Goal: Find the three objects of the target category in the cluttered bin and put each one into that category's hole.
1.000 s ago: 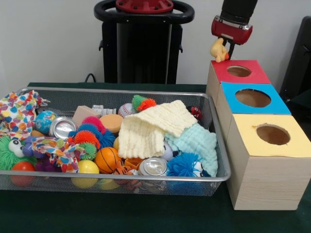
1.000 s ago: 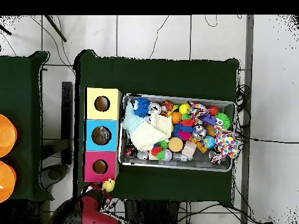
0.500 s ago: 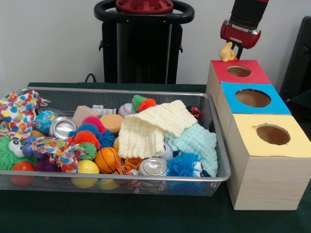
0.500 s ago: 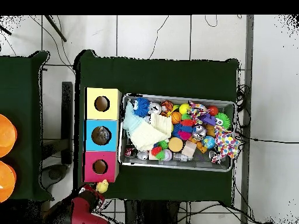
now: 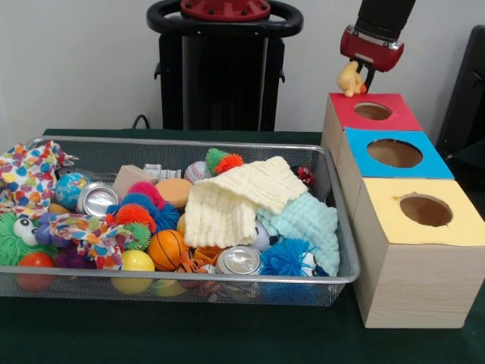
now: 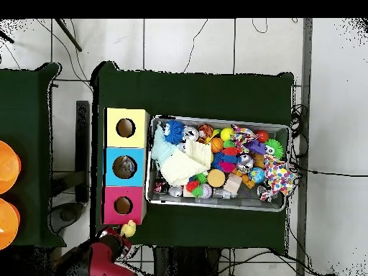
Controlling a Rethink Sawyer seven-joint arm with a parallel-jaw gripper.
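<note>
My gripper point(image 5: 356, 78) hangs just behind the red box point(image 5: 375, 114), shut on a small yellow plush toy point(image 5: 348, 79). From above, the yellow plush toy point(image 6: 129, 229) and gripper point(image 6: 123, 232) sit just off the red box's point(image 6: 123, 205) outer edge, not over its round hole point(image 6: 123, 205). The red box's hole point(image 5: 373, 111) lies right of and below the toy. A blue box point(image 5: 394, 153) and a yellow box point(image 5: 424, 211) each have a hole too. The wire bin point(image 5: 342, 250) holds balls, cans, cloths and spiky toys.
A cream cloth point(image 5: 235, 199) and a mint cloth point(image 5: 307, 224) cover the bin's right part. Two silver cans point(image 5: 97, 199) point(image 5: 239, 260) and an orange basketball point(image 5: 167, 249) lie among the clutter. Two orange discs point(image 6: 6, 167) sit at the overhead left edge.
The gripper, holding the yellow toy, shifted right a second ago, then eased slightly back left, staying behind the red box.
</note>
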